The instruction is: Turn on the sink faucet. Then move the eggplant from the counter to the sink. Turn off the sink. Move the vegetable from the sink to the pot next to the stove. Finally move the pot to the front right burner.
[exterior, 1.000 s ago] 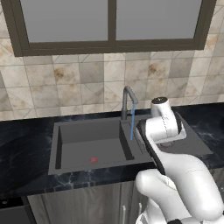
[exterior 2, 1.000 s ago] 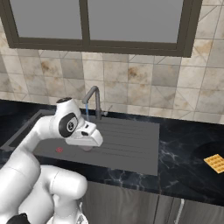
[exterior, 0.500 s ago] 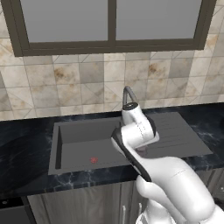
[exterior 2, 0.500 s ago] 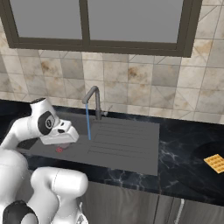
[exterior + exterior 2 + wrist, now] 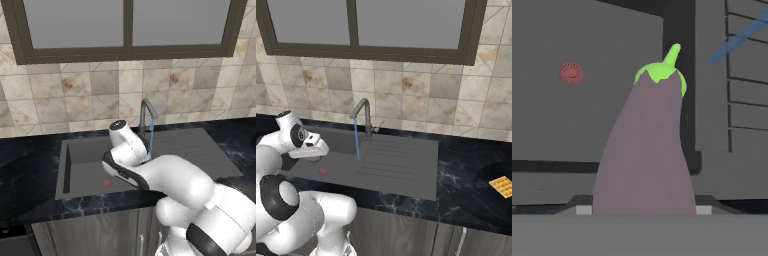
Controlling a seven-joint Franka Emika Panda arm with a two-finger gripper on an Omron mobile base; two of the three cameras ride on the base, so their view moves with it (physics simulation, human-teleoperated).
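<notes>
My gripper [image 5: 644,210] is shut on the eggplant [image 5: 647,150], a purple body with a green stem tip pointing away from the hand. It hangs over the sink [image 5: 612,50] basin, with the red drain mark [image 5: 571,72] below and to the left. In the right base view the gripper [image 5: 315,158] hovers above the left end of the sink [image 5: 401,165], near the drain mark [image 5: 323,171]. The sink faucet [image 5: 146,117] [image 5: 363,115] pours a blue stream of water [image 5: 357,140] [image 5: 151,140] onto the ledge between the basin and the drainboard.
Black marble counter [image 5: 30,160] [image 5: 466,170] surrounds the sink. A ribbed drainboard [image 5: 391,160] lies right of the basin. A small yellow square item [image 5: 502,186] rests on the counter at far right. A tiled wall and a window rise behind.
The arm has swung left from the drainboard side to above the basin, with the eggplant still gripped. Water runs throughout.
</notes>
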